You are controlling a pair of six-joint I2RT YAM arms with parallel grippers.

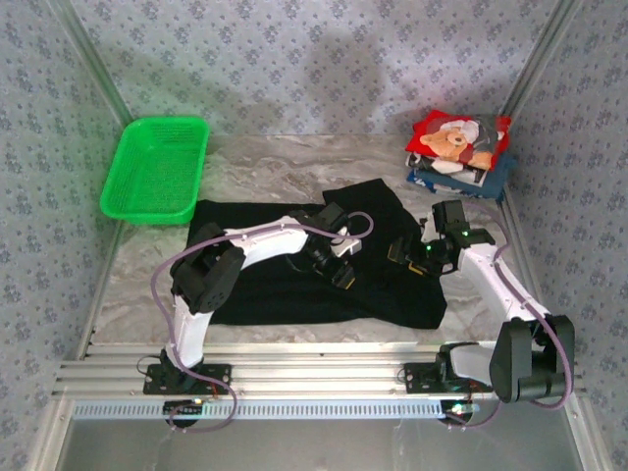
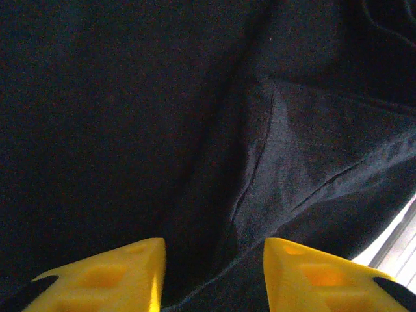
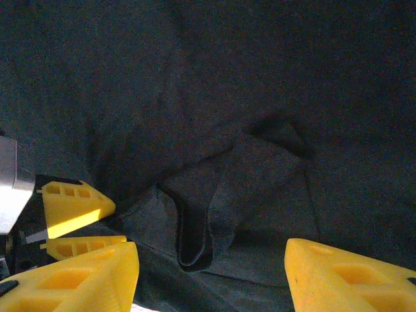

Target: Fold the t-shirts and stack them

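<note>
left pincer, yellow jaws apart, hangs low over the plain black cloth t-shirt, a crease of cloth lying between its fingers. right pincer, jaws wide and empty, hovers just beside it over the same shirt, which is spread across the grey marbled desk. stack of folded t-shirts, red teddy-bear print shirt on top, sits at the far right; green plastic mesh basket far left.

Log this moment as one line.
black shirt: spread out | left gripper: open over it | right gripper: open over it | folded stack: far right
</note>
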